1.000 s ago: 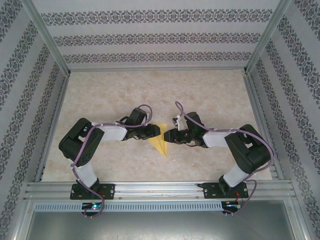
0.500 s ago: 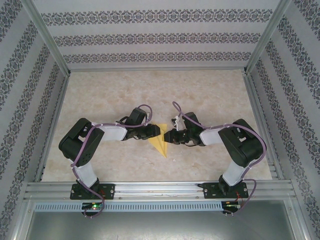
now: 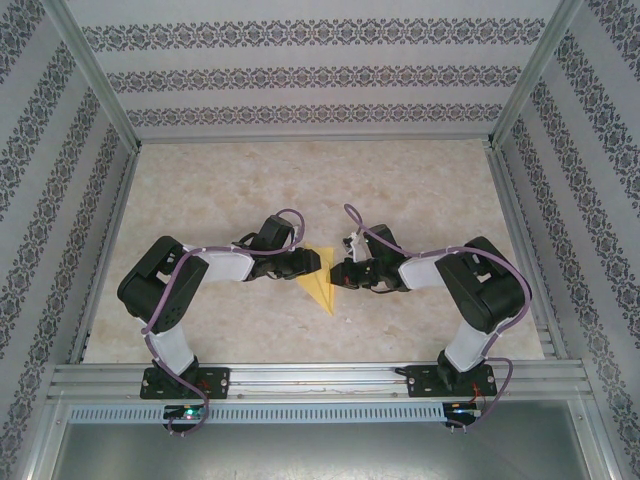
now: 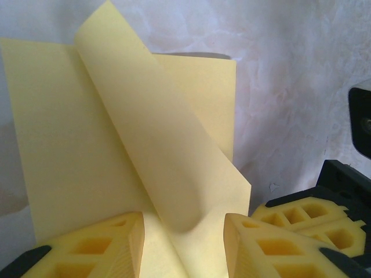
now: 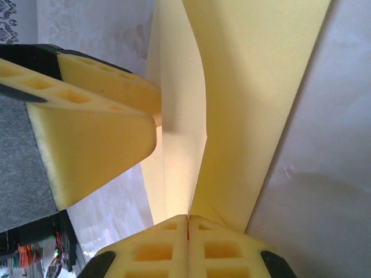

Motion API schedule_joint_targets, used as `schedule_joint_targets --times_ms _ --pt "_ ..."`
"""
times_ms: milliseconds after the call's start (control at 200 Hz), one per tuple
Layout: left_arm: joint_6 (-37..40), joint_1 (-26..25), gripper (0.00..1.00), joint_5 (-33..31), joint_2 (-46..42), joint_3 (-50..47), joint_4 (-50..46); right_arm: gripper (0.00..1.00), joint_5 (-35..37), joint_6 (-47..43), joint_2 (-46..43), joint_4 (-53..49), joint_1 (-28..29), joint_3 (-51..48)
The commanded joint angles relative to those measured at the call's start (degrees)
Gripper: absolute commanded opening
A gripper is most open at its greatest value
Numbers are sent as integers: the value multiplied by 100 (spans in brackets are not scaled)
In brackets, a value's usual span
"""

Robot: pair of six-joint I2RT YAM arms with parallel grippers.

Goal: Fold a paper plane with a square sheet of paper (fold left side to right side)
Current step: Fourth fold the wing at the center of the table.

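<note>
The yellow paper point(image 3: 319, 287) lies mid-table as a narrow pointed shape, its tip toward the near edge. In the left wrist view one flap point(image 4: 156, 133) stands up, curling over the flat part point(image 4: 58, 156). My left gripper point(image 3: 321, 263) is open, and its fingers point(image 4: 93, 249) straddle the base of that flap without pinching it. My right gripper point(image 3: 337, 274) comes in from the right and is shut on the paper's raised edge point(image 5: 182, 145), which runs into the seam of its closed fingertips point(image 5: 187, 226). The two grippers almost touch over the paper.
The beige marbled tabletop point(image 3: 300, 190) is ringed by patterned walls and aluminium rails point(image 3: 320, 375) along the near edge. The left gripper's foam fingers point(image 5: 87, 133) crowd the right wrist view's upper left. Open table stretches behind and to both sides of the arms.
The right arm's elbow swung inward and its gripper edged slightly left toward the paper. The left arm held still. The paper's raised flap shifted a little.
</note>
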Motion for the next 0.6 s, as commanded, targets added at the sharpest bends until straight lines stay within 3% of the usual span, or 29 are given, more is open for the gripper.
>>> schedule_joint_targets --times_ms 0,595 --pt "1 -53 41 -239 125 -7 -396 2 126 -176 89 -134 -12 140" --pt "6 -53 41 -229 116 -11 -396 1 311 -176 135 -276 -24 88"
